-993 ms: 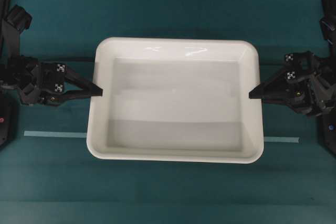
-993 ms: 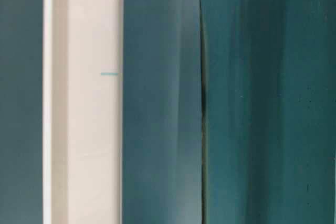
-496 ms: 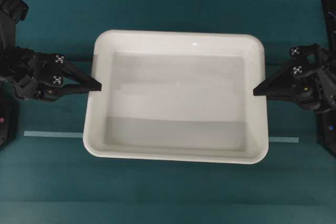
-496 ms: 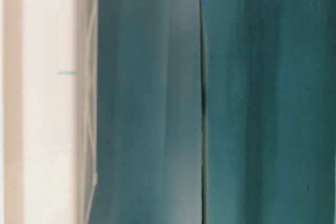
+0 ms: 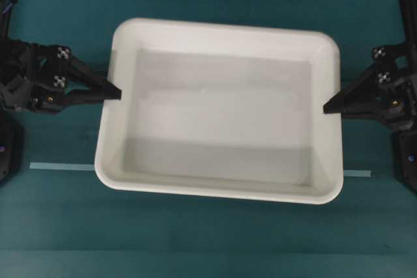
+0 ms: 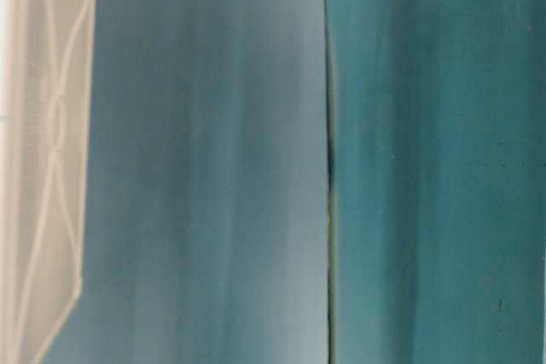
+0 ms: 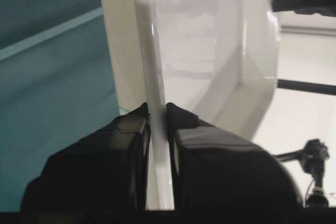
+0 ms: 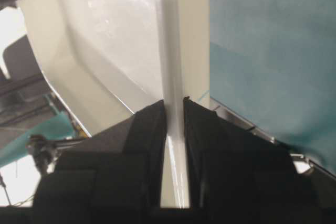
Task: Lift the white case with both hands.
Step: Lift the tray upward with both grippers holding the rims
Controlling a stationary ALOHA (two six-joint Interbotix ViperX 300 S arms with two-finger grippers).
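The white case [image 5: 221, 112] is a large shallow tray held in the air above the teal table, looming larger in the overhead view. My left gripper [image 5: 116, 93] is shut on its left rim; in the left wrist view the rim [image 7: 157, 103] runs between the two black fingers [image 7: 131, 145]. My right gripper [image 5: 328, 107] is shut on its right rim; in the right wrist view the rim [image 8: 172, 93] sits pinched between the fingers [image 8: 152, 135]. In the table-level view the case's ribbed underside [image 6: 43, 168] shows at the far left.
A thin pale tape strip [image 5: 62, 166] lies on the teal table, passing under the case and showing again at the right [image 5: 357, 174]. The black arm bases [image 5: 8, 154] stand at both side edges.
Both grippers have risen with the case clamped between them. The case looks larger from above and has slid toward the left edge of the table-level view, baring its underside.
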